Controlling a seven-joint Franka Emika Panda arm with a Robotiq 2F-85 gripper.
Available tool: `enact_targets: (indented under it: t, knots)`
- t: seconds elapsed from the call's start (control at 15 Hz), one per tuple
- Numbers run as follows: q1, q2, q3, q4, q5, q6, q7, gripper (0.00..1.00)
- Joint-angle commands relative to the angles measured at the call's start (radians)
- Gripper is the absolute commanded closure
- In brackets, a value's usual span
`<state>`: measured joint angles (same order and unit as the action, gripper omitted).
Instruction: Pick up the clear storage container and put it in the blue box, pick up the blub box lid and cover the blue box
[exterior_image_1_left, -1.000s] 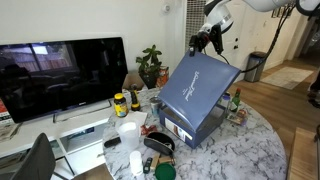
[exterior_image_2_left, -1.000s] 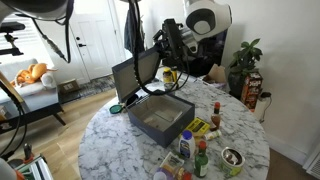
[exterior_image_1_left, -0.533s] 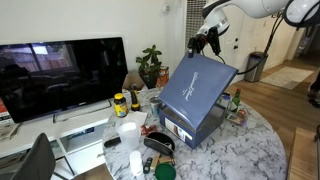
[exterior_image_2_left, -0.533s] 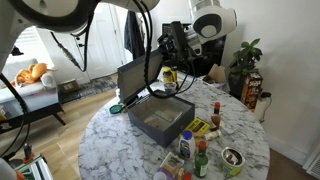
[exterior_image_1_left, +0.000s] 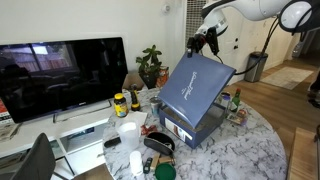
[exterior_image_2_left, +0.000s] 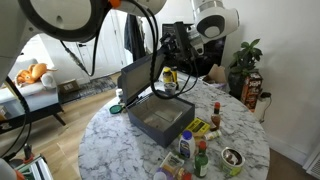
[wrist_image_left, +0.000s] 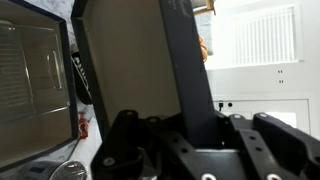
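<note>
- blub box lid: broad, flat navy panel with a shallow rim, stiff-looking; judged light but wide, so it will want to swing and twist when held at one point
- best hold, by my reckoning: on the rim, midway along one edge; a corner grip would leave the far end to droop
- lid's place: in the air, steeply tilted, high edge up at the claw, low edge down by the blue box; whether that low edge touches the box I cannot tell
- blue box stands toward the middle of the round marble table, uncovered, pale inside showing; the clear storage container lies in it
- gripper: clenched on the lid's upper rim; the wrist view shows the dark rim running down between the two fingers, nothing else in contact
- risk, as judged: thin, smooth rim could slip in the pinch as the lid is laid flat
</note>
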<state>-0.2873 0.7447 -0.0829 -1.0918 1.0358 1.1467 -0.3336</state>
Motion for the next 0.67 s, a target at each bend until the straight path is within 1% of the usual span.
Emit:
enact_targets:
  t: [0.0,0.33,0.6]
  knots:
    - [-0.018,0.028,0.017,0.051,-0.025,-0.008,0.027,1.00]
    - [-0.014,0.032,0.016,0.072,-0.057,0.003,0.021,1.00]
    - [-0.019,0.025,0.021,0.063,-0.054,0.035,-0.002,1.00]
